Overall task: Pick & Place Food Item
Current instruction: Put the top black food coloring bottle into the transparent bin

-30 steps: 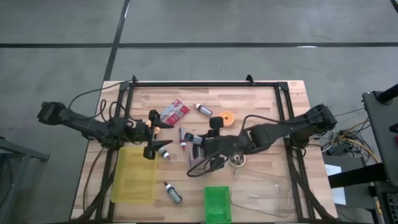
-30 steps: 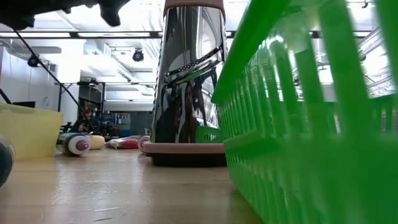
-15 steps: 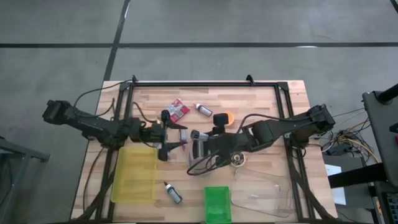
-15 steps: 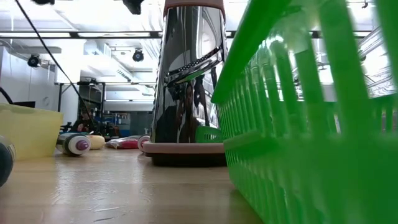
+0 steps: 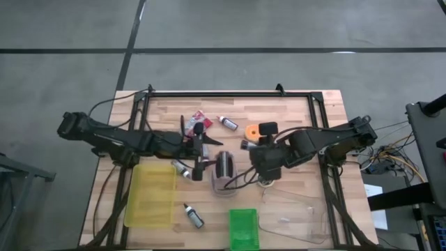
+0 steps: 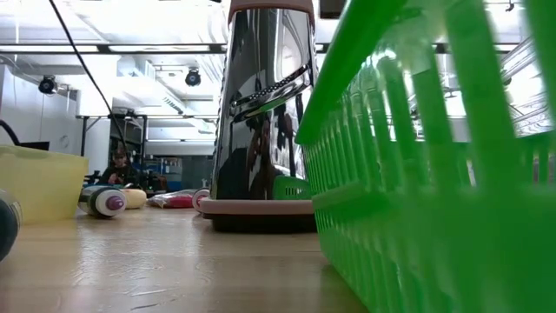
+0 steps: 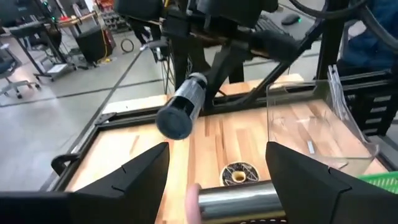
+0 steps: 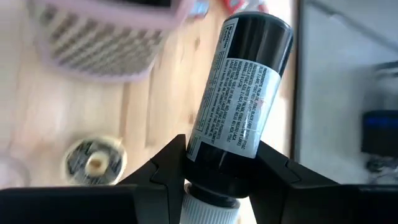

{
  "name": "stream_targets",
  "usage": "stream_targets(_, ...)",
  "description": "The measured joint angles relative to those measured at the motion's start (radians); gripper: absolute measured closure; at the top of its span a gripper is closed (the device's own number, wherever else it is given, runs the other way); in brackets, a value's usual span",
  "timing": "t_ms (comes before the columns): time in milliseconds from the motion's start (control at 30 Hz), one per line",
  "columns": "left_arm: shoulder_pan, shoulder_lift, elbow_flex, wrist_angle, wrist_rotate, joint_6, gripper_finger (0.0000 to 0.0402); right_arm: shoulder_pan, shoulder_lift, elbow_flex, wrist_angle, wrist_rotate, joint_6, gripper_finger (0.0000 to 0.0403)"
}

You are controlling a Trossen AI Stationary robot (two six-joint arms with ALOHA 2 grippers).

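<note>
Gripping a dark labelled bottle (image 8: 242,93), the right gripper (image 5: 252,148) is being held just right of the steel grater (image 5: 224,169). Placement is judged pending. The left gripper (image 5: 201,155), left of the grater, is being held open and empty.

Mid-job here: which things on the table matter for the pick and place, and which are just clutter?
In the job: bottle, gripped in the right claw; left claw, open near the grater.
Lying about: grater, yellow bin, green basket, clear tub, red packet, loose bottle.
</note>
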Motion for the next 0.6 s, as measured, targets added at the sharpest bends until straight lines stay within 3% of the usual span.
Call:
stream_targets(167, 0.0, 0.058, 0.017, -0.004, 0.011, -0.007, 0.0131, 0.013, 0.0, 0.0, -0.062, -0.066, 0.013, 0.0282)
stream_targets(600, 0.004, 0.215, 0.208, -0.051, 0.016, 0.034, 0.0131, 0.021, 0.0, 0.036, -0.063, -0.024, 0.007, 0.0282)
